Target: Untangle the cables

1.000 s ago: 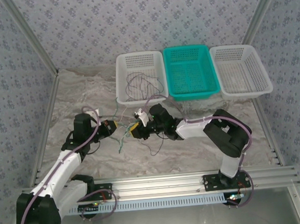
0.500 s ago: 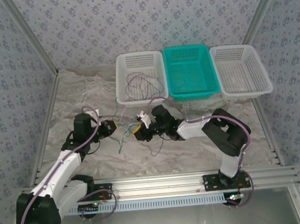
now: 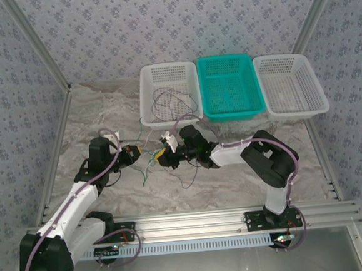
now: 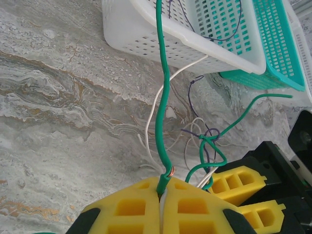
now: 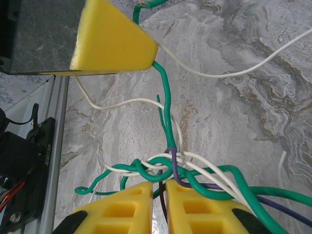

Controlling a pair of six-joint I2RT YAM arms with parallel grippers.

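Walls (image 3: pixel 178 19): pale blue-grey paper, small floral print, on three sides. Aluminium posts (image 3: pixel 39 47) slant up the corners. Table (image 3: pixel 97 110): grey-beige marbled surface. Aluminium rail (image 3: pixel 194 220) along near edge. Even light.

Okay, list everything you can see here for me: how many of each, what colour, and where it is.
Cables: several; green, white, purple, one dark; knotted between the two hands.
Left white basket: one; far edge, holding more cable loops.
Teal basket: one; middle of the row.
Right white basket: one; right end of the row.
Table: one; grey marbled.
Rail: one; silver; near edge.
Left hand: yellow pads; shut on a green cable.
Right hand: yellow pads; shut at the knot.
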